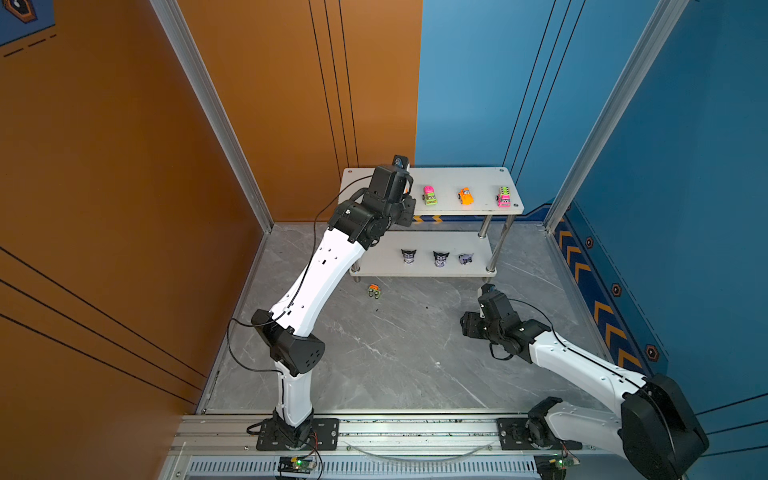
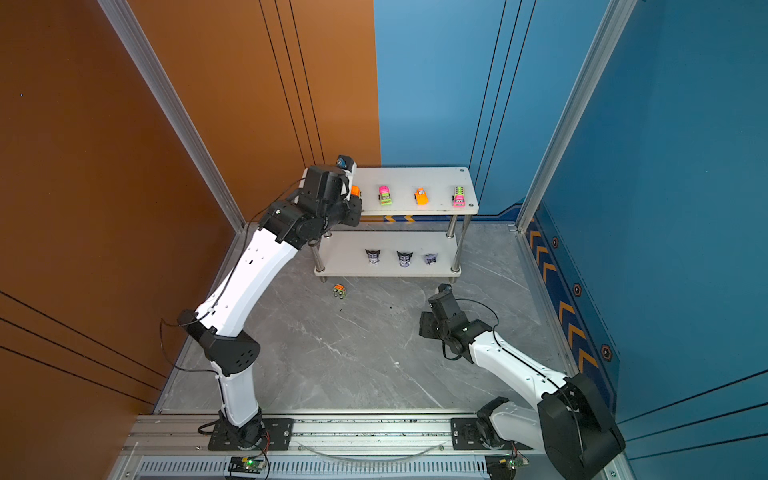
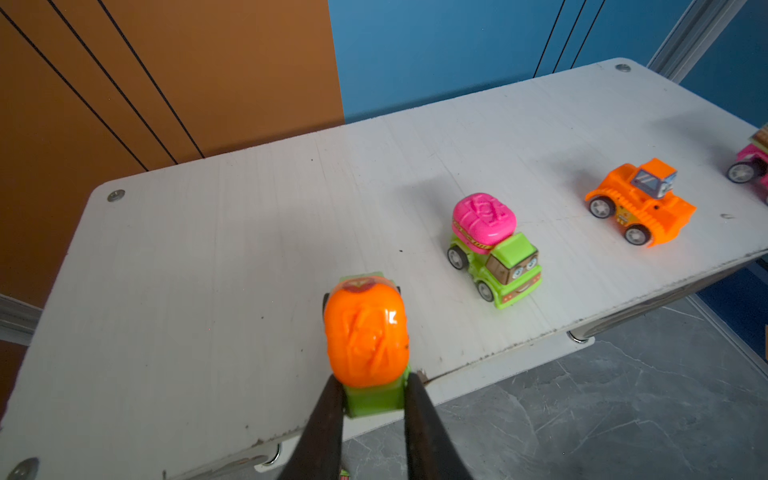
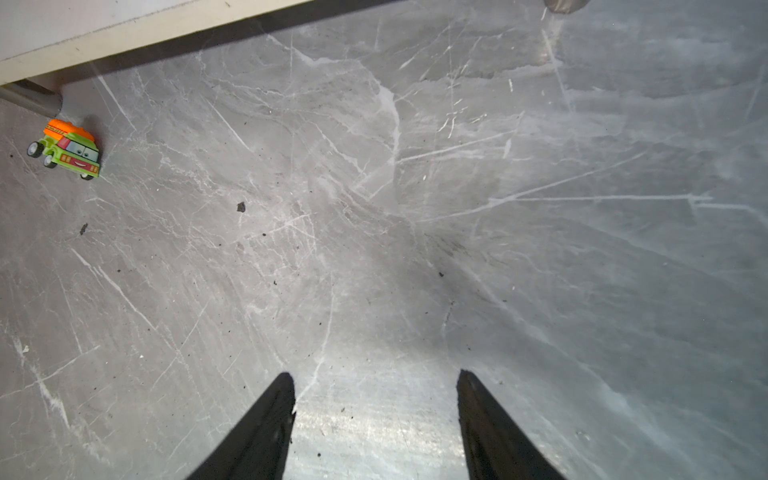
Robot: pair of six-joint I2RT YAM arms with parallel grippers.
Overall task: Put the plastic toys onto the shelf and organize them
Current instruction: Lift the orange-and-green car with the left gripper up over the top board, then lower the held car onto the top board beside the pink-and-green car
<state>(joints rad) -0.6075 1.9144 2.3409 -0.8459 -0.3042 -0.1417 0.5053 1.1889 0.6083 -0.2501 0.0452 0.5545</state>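
Pinching orange-topped car [image 3: 365, 332], left tool [image 3: 372, 380] half cut off; right tool [image 4: 375, 376] spread.

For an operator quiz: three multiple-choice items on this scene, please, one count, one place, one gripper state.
1. How many figurines stand on the lower board of the shelf? A two, B three, C five.
2. Where is the green truck with the orange load? A lower board, B floor beside the shelf, C atop a figurine.
3. The left gripper is: A open, empty, B out of view, C shut on the orange-domed car.
1 B, three in a row; 2 B, it sits off the shelf; 3 C, fingers clamp its green base.
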